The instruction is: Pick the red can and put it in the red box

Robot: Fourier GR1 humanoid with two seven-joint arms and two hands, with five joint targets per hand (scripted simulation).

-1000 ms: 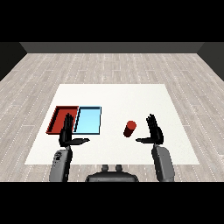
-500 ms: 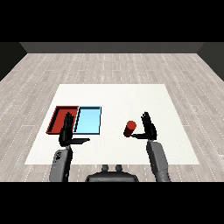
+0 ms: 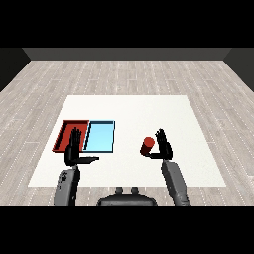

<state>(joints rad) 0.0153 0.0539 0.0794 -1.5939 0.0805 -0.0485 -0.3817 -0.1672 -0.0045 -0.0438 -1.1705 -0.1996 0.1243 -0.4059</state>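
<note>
Right of the trays, our right hand [image 3: 163, 145] has closed in beside the red can [image 3: 147, 146]; fingers straight, holding nothing; grasp comes next.

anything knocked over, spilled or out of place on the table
Nothing stands out. The red can stands upright on the white table beside the right hand; the red tray and light blue tray lie side by side, squared up.

We have one view only, from the robot's head, high and set back, facing down and forward across the whole table [image 3: 149, 106].
</note>
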